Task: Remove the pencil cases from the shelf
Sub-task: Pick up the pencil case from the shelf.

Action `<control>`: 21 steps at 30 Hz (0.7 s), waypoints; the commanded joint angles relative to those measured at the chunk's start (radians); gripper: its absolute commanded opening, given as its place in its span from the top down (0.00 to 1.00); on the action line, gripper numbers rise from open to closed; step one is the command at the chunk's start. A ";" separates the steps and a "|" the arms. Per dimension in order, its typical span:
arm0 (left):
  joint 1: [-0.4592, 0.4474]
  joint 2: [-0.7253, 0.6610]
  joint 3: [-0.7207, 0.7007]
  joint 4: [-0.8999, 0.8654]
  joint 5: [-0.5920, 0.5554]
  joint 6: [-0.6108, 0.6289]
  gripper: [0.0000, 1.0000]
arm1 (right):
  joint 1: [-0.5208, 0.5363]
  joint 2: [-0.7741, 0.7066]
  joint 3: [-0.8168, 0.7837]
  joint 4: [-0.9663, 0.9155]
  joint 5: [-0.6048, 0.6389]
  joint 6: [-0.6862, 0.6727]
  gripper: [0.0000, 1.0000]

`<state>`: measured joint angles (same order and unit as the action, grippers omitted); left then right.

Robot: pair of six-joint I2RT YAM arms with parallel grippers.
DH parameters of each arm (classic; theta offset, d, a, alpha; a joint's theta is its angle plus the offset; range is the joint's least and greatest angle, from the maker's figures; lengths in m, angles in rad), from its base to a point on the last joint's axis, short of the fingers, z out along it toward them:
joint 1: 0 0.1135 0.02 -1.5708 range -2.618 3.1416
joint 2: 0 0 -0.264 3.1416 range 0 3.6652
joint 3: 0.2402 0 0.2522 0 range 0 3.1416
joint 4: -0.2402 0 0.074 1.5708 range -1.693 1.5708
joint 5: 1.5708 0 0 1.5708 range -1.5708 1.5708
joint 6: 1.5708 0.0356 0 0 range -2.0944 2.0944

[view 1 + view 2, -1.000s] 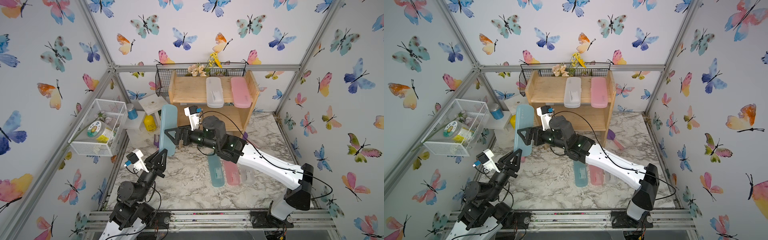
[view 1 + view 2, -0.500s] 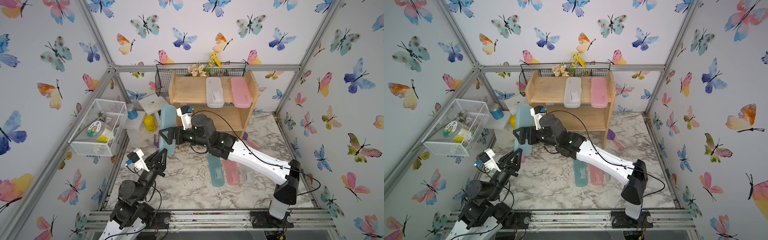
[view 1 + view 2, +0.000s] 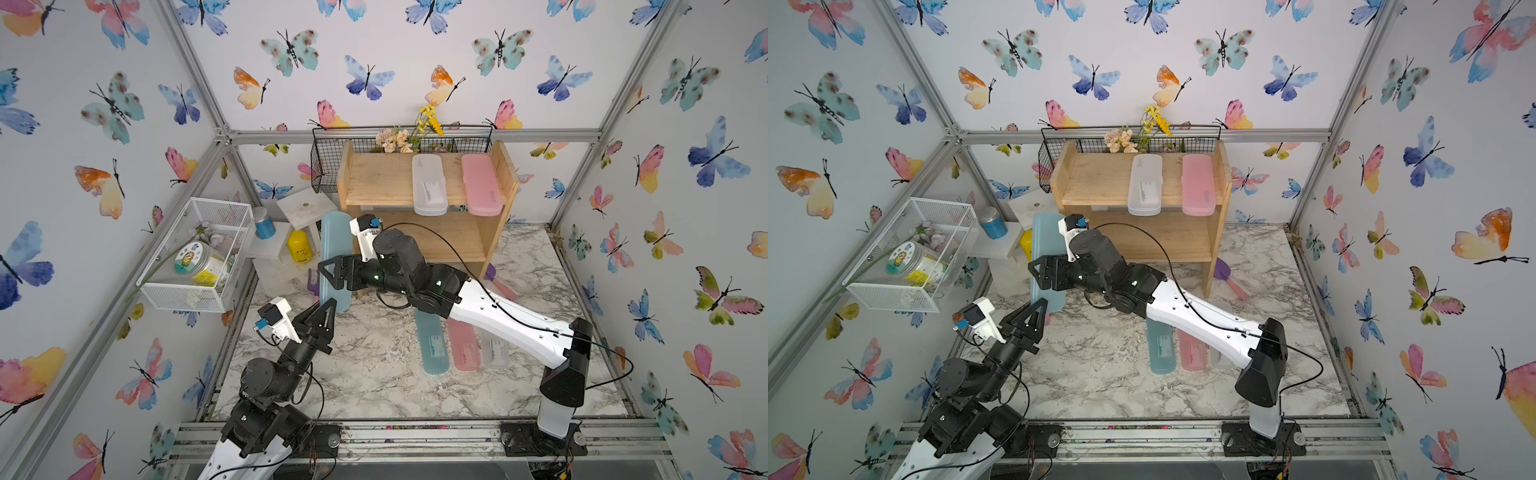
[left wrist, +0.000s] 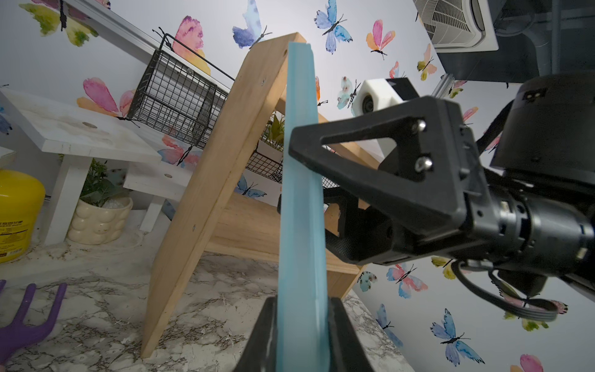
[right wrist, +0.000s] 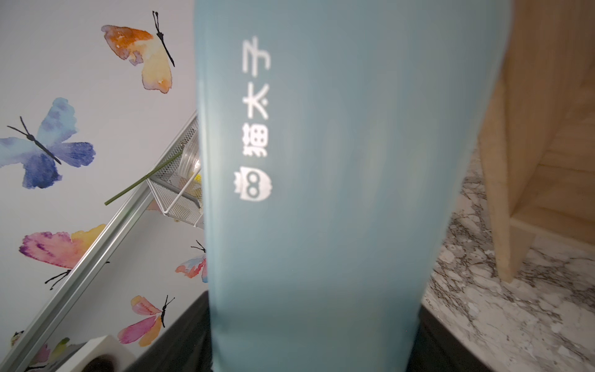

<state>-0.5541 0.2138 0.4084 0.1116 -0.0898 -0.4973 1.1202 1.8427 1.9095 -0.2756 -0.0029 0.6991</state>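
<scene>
A teal pencil case [image 3: 332, 235] [image 3: 1045, 239] stands upright in the air, left of the wooden shelf [image 3: 382, 183]. My left gripper [image 3: 328, 306] [image 4: 302, 322] is shut on its lower end, pinching the flat faces. My right gripper [image 3: 332, 274] [image 5: 314, 338] spans the wide face of the teal pencil case [image 5: 322, 161] at mid-height, fingers against both edges. A white case [image 3: 429, 185] and a pink case [image 3: 481, 185] lie on the shelf's upper tier. A teal case [image 3: 432, 345], a pink case [image 3: 463, 345] and a white case [image 3: 494, 349] lie on the marble table, partly under my right arm.
A black wire basket [image 3: 328, 162] hangs behind the shelf. A white step stand [image 3: 305, 203], a yellow bottle [image 3: 300, 246] and a blue jar [image 3: 264, 222] crowd the back left. A white mesh basket [image 3: 199, 249] juts from the left wall. A purple garden fork [image 4: 22, 315] lies on the table.
My right gripper moved left onto the upright teal case and its jaws narrowed against the edges. The left gripper and the case stayed put.
</scene>
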 commanded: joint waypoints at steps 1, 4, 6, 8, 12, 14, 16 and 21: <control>-0.003 -0.013 -0.006 0.026 -0.034 0.008 0.67 | 0.005 -0.021 -0.031 -0.015 0.052 -0.030 0.25; -0.003 -0.013 -0.004 0.016 -0.043 0.003 0.41 | 0.006 -0.039 -0.053 -0.018 0.070 -0.040 0.25; -0.003 -0.014 0.000 0.002 -0.050 0.002 0.30 | 0.005 -0.059 -0.086 -0.022 0.089 -0.060 0.25; -0.003 -0.019 0.006 -0.011 -0.051 0.009 0.29 | 0.005 -0.087 -0.131 -0.042 0.118 -0.080 0.25; -0.003 -0.057 -0.010 -0.040 -0.072 0.011 0.28 | 0.005 -0.166 -0.304 -0.073 0.173 -0.080 0.24; -0.004 -0.083 -0.028 -0.046 -0.084 0.001 0.28 | 0.006 -0.218 -0.421 -0.068 0.191 -0.058 0.23; -0.003 -0.105 -0.046 -0.056 -0.094 -0.011 0.28 | 0.006 -0.271 -0.551 -0.059 0.198 -0.026 0.23; -0.003 -0.104 -0.064 -0.070 -0.097 -0.029 0.27 | 0.005 -0.316 -0.766 -0.050 0.143 0.054 0.22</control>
<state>-0.5564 0.1150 0.3511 0.0570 -0.1555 -0.5106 1.1206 1.5326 1.2163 -0.3244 0.1421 0.6949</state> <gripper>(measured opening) 0.726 0.816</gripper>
